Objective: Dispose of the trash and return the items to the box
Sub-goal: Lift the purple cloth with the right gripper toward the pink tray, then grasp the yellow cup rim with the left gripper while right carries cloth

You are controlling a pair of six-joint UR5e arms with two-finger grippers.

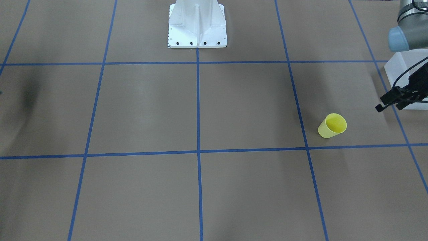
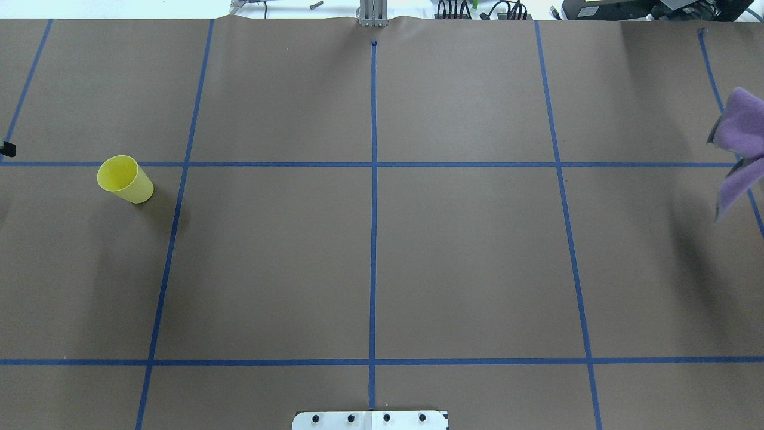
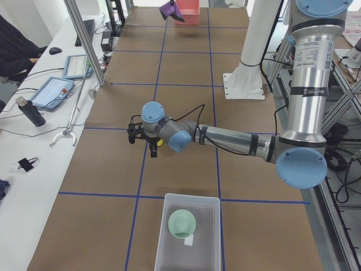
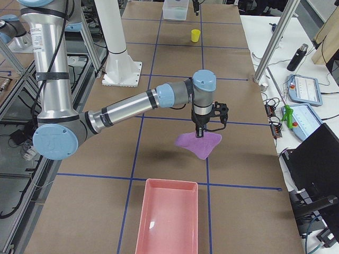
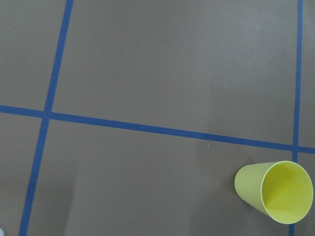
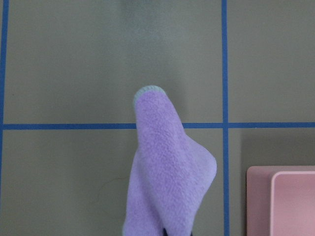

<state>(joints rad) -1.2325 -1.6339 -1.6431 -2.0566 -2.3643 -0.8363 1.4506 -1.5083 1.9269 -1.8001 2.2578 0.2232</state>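
On blue-gridded brown table (image 2: 465, 257), frosted box (image 3: 192, 196)

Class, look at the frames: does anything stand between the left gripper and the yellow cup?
Nothing visible does: only bare brown paper lies between the left gripper and the upright yellow cup. The right gripper holds a purple cloth far away.

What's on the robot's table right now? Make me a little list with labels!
yellow cup: upright on the table, empty
mint-green bowl: inside the frosted tub
purple cloth: hanging from the right gripper
left gripper: open, holding nothing, near the cup
pink tray: empty
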